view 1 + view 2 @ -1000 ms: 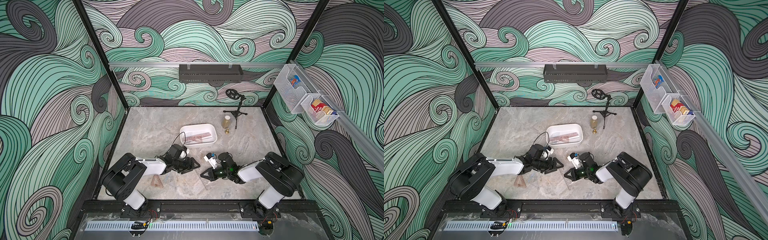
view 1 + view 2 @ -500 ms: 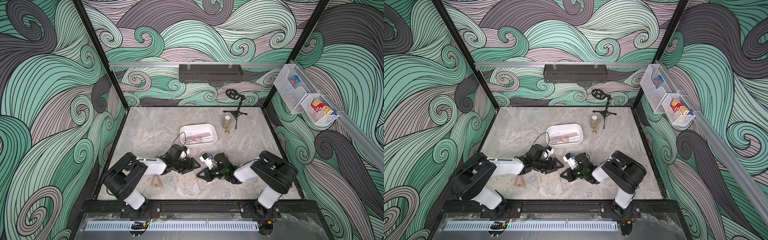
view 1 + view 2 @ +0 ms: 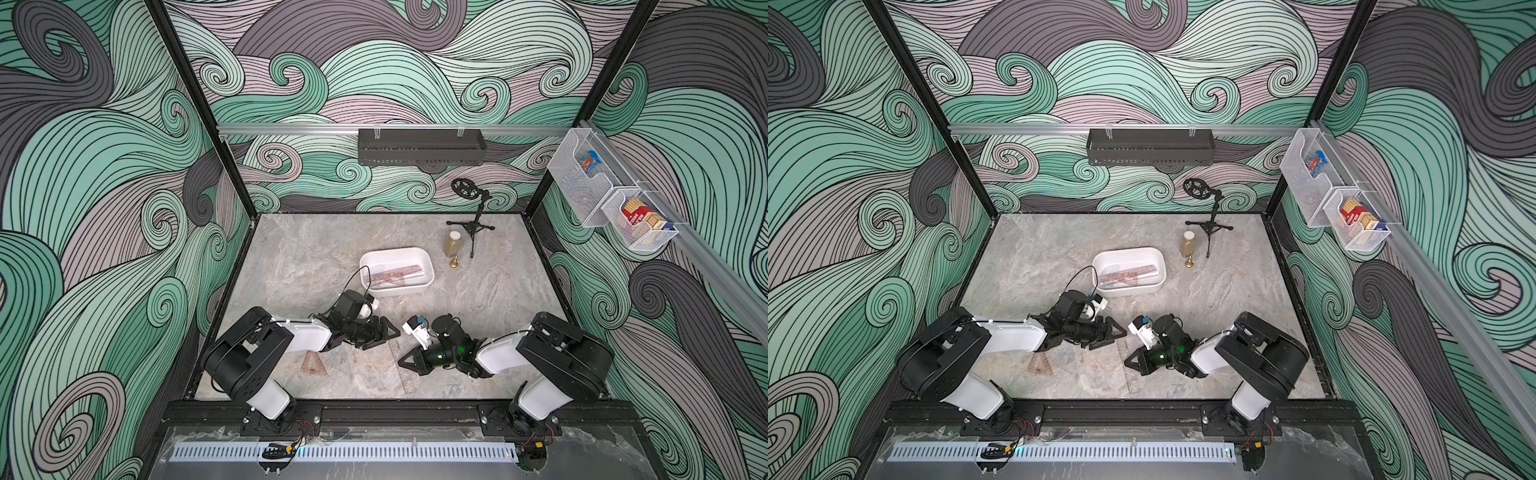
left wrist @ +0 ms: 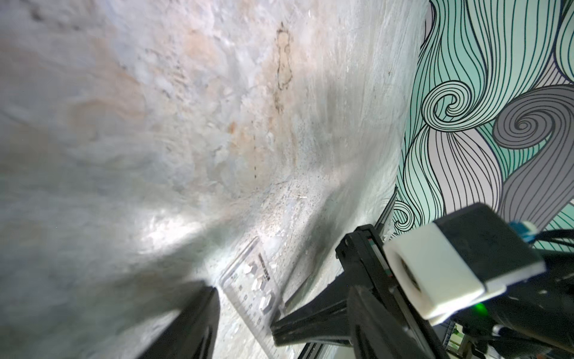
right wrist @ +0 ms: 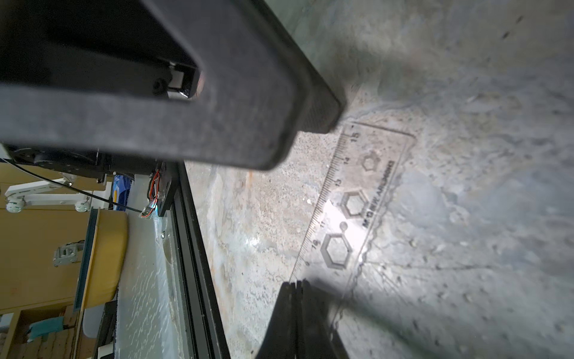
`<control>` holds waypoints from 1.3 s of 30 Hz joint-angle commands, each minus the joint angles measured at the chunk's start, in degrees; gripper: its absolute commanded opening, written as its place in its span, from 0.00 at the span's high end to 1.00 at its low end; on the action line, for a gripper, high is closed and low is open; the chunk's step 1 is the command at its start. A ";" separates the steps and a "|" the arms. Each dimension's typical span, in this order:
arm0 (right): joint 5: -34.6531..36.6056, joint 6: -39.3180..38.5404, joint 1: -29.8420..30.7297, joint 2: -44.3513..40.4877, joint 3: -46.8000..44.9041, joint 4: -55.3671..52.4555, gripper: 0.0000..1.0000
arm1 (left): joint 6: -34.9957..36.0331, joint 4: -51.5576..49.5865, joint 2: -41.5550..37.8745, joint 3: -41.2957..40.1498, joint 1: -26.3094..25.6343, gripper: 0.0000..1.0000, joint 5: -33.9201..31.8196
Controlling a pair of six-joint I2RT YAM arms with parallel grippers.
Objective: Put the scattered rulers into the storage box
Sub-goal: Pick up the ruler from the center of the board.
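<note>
Black right jaws, pressed together, sit at the scaled edge of a clear ruler (image 5: 357, 202); my left jaws hang spread over its far end. I see hexagon stencils; it lies flat near the table's (image 3: 291, 257) front edge, long axis front to back.

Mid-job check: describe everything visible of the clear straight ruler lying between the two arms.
The clear see-through plastic straight ruler lies flat on the grey marbled tabletop, near the front edge, between the arms. One long edge carries a printed scale ending at 15, the other is wavy; hexagon stencil holes and lettering run along its middle. The shut right pincer sits at its scaled edge, contact unclear; the open left pincer hovers by its far end.
</note>
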 commanded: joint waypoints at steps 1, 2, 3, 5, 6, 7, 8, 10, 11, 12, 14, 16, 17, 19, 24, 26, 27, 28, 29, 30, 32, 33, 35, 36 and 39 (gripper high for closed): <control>4.01 1.33 1.21 1.31 -2.67 -9.14 0.94 | -0.35 -2.75 -0.01 -1.39 -0.43 0.30 -0.76; 4.18 1.56 1.41 1.25 -2.84 -8.95 0.93 | -0.35 -2.75 0.02 -1.42 -0.52 0.30 -0.69; 4.29 1.91 1.72 1.27 -3.07 -8.68 0.93 | -0.26 -2.71 0.18 -1.47 -0.56 0.30 -0.68; 4.55 2.33 2.25 1.13 -3.43 -8.29 0.93 | -0.32 -2.49 0.32 -1.55 -0.60 0.30 -0.72; 4.72 2.51 2.52 1.10 -3.65 -8.21 0.93 | -0.33 -2.34 0.47 -1.55 -0.69 0.30 -0.68; 4.97 2.71 2.74 1.08 -3.74 -8.18 0.93 | -0.37 -2.22 0.68 -1.62 -0.73 0.30 -0.60; 5.06 2.86 2.97 0.94 -3.97 -7.97 0.93 | -0.41 -2.15 0.74 -1.63 -0.78 0.30 -0.62; 5.26 3.19 3.40 0.76 -4.18 -7.96 0.93 | -0.42 -2.09 0.84 -1.55 -0.82 0.30 -0.50; 5.28 3.35 3.57 0.67 -4.20 -8.02 0.93 | -0.42 -2.04 0.97 -1.55 -0.86 0.30 -0.51; 5.47 3.40 3.73 0.53 -4.27 -8.10 0.93 | -0.44 -2.05 0.99 -1.54 -0.87 0.30 -0.51; 5.85 3.83 4.31 0.02 -4.56 -8.25 0.93 | -0.42 -2.05 0.93 -1.55 -0.87 0.30 -0.51; 6.27 4.03 4.68 -0.71 -4.71 -8.55 0.92 | -0.42 -2.13 1.06 -1.39 -0.87 0.30 -0.51; 6.48 4.08 4.77 -1.07 -4.71 -8.91 0.91 | -0.34 -2.13 1.07 -1.30 -0.87 0.30 -0.55; 6.92 4.04 4.85 -1.56 -4.72 -9.25 0.90 | -0.33 -2.20 1.16 -1.14 -0.87 0.30 -0.42; 6.88 4.03 5.00 -1.46 -4.57 -9.38 0.88 | -0.24 -2.51 0.99 -1.03 -0.88 0.30 -0.52; 7.02 3.95 5.03 -1.72 -4.46 -9.64 0.86 | -0.24 -2.67 0.78 -1.03 -0.97 0.30 -0.59; 7.25 3.53 5.02 -2.07 -4.11 -10.35 0.83 | -0.24 -2.67 0.70 -1.06 -0.95 0.30 -0.57; 7.64 2.98 5.03 -2.51 -3.48 -11.54 0.80 | -0.19 -2.74 0.63 -1.09 -0.95 0.30 -0.59; 8.05 2.52 4.92 -3.18 -2.88 -12.77 0.76 | -0.24 -2.78 0.50 -0.98 -0.96 0.30 -0.52; 8.39 2.18 4.94 -4.19 -2.34 -13.92 0.70 | -0.09 -2.88 0.39 -0.98 -1.03 0.30 -0.35; 8.79 1.62 4.59 -6.88 -1.57 -16.18 0.61 | 0.76 -4.07 -0.14 -0.77 -1.11 0.30 0.08; 9.09 1.61 4.42 -8.55 -1.32 -17.45 0.59 | 1.53 -5.13 -0.70 -0.68 -1.15 0.30 0.17; 9.14 2.11 4.00 -11.85 -1.35 -19.55 0.57 | 2.53 -7.07 -2.23 -0.67 -1.14 0.30 0.64; 8.87 2.71 3.91 -13.49 -1.61 -20.37 0.56 | 2.97 -8.18 -3.23 -0.62 -1.21 0.30 0.88; 7.13 5.23 3.89 -18.14 -2.94 -22.82 0.55 | 4.53 -10.52 -6.01 -0.64 -1.45 0.30 1.93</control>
